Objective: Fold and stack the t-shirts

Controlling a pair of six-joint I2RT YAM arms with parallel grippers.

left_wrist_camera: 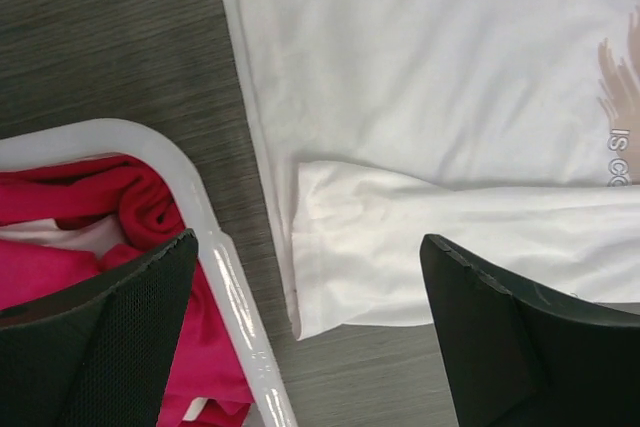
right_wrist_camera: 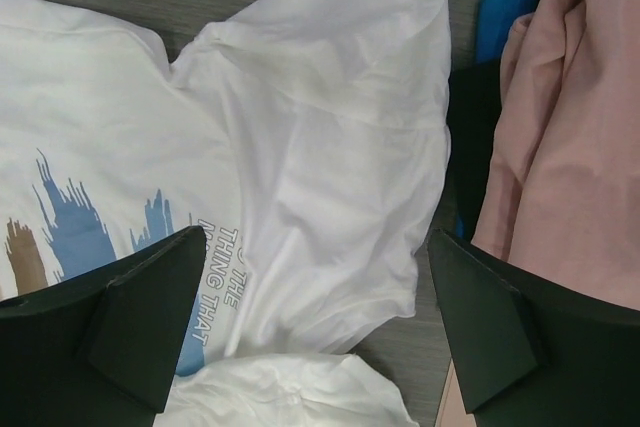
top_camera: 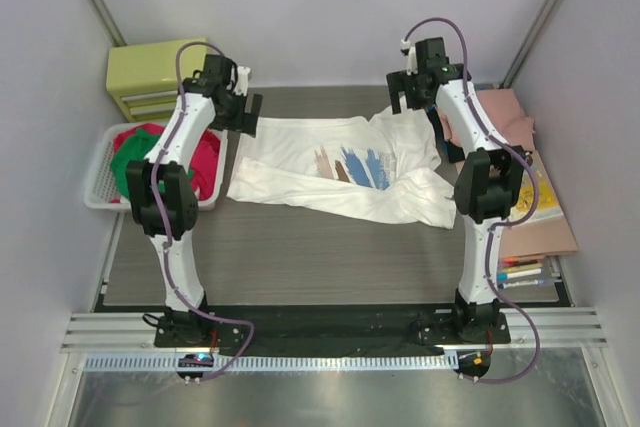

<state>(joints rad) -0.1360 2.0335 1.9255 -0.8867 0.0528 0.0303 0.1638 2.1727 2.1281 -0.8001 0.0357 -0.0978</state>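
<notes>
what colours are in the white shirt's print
Blue, brown and pink brush strokes on the white t-shirt; top external view.

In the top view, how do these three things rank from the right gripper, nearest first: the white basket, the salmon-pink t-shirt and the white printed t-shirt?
1. The white printed t-shirt: its right end lies beneath the open right gripper.
2. The salmon-pink t-shirt: just to the gripper's right.
3. The white basket: far across, on the left side.

A robot lab cell, most likely — plain pale panels wall in a grey wood-grain tabletop. The left arm and right arm stand bolted to an aluminium rail.
</notes>
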